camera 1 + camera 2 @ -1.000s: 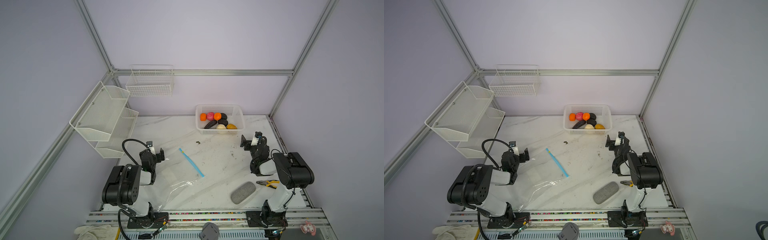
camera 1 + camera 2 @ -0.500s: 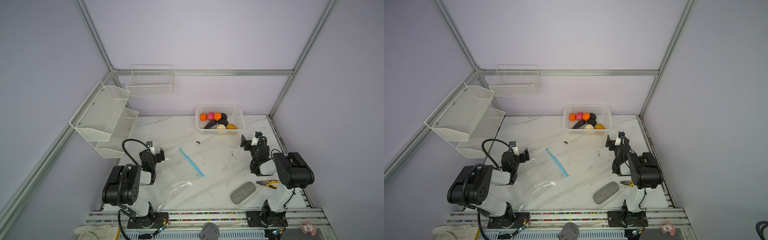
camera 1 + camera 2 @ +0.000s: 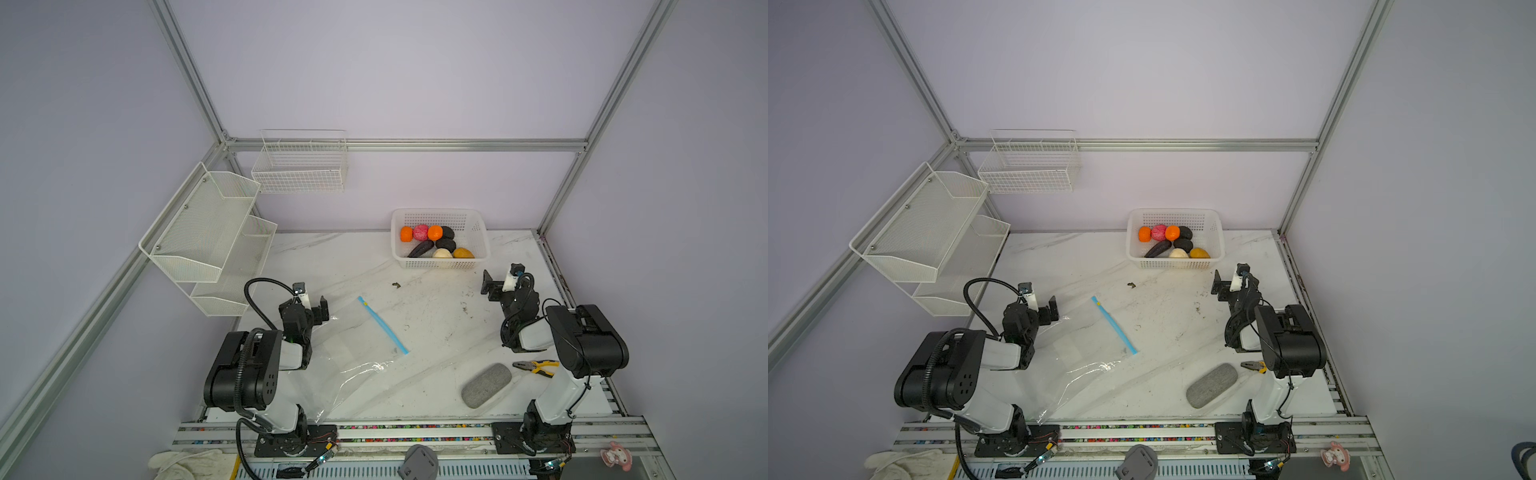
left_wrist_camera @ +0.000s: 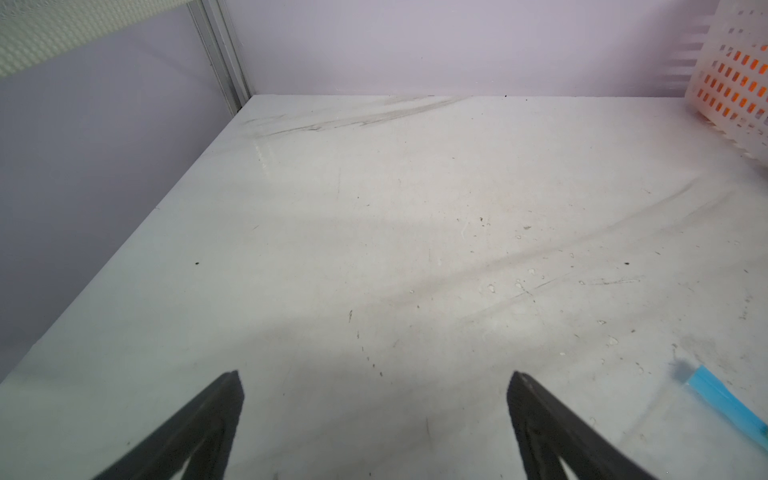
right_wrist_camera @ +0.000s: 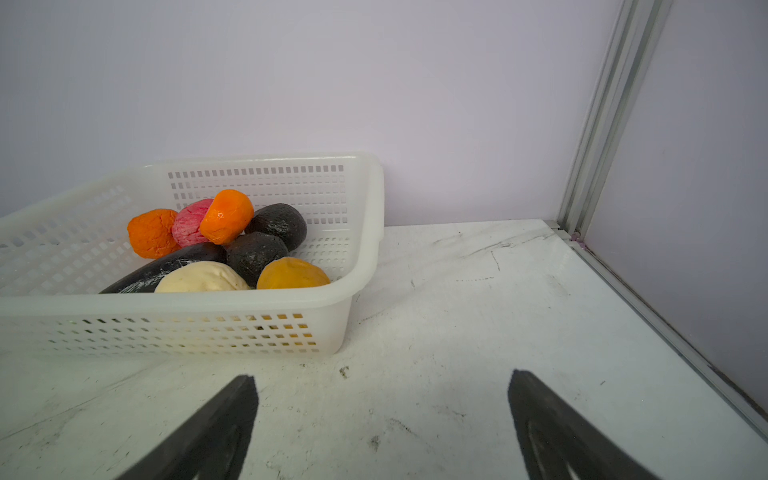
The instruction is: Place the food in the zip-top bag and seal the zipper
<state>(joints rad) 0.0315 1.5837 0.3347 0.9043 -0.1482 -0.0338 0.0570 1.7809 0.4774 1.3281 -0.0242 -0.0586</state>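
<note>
Right gripper, jaws spread and empty, sat nearer the food, heaped in a basket just ahead, toward its left; left gripper, equally spread, flanked the zip-top bag.

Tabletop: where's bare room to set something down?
Free: middle, between light blue zipper strip, white perforated basket and right gripper; back left, beside white mesh shelf. Crowded: clear plastic bag front left; grey oval pad, yellow-handled pliers front right.

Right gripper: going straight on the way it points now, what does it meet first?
Probably the white basket, at its near corner; the open right gripper aims about at that edge, so it might slip past to the wall.
</note>
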